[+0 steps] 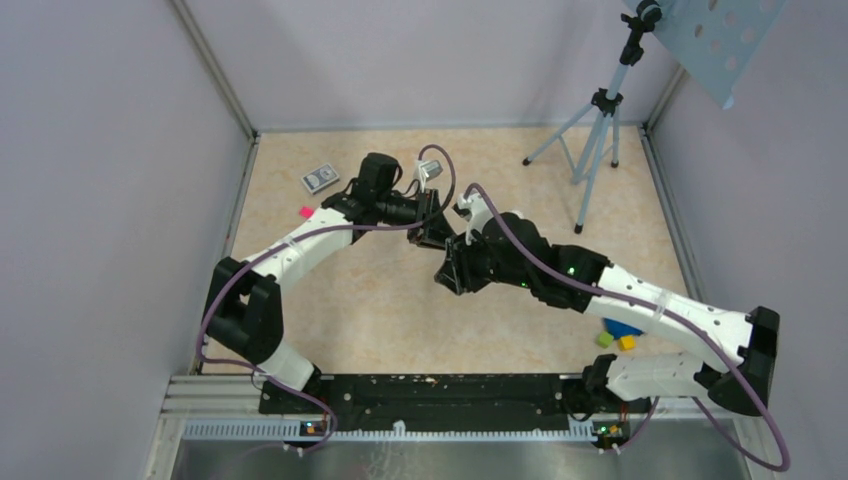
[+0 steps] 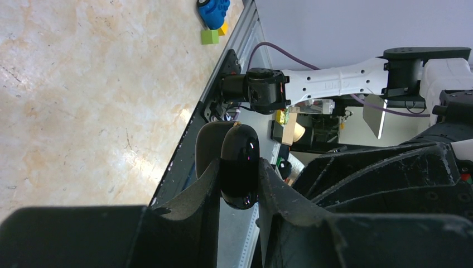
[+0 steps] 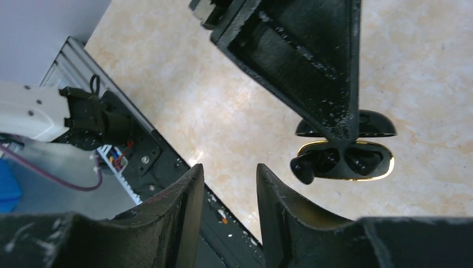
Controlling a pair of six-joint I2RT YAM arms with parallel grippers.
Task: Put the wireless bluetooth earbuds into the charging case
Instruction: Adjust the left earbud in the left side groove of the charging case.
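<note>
Pressing home the earbud that sits proud looks like the step in hand. It wants a slow, straight push down into its well, not a sideways nudge that could flick the bud out or twist the case in its grip. The right gripper hangs released, jaws apart with nothing between them. I would bring 1 fingertip onto the raised bud and keep the other finger clear of the lid. The left gripper is clenched on the charging case, pinching its glossy black body across the sides and holding it open in the air. That hold looks narrow on a slick, rounded shell, so any push should be light. From the right wrist, the case shows a gold-rimmed base with 2 dark earbuds in its wells. The one nearer the right gripper pokes past the rim. The other seems seated, though the left finger hides part of it. The lid stands open just above the base. The case lies near the right gripper's fingertips, off to one side and not touching them. Both grippers meet above the middle of the table, a little toward its far edge and well away from every corner.
</note>
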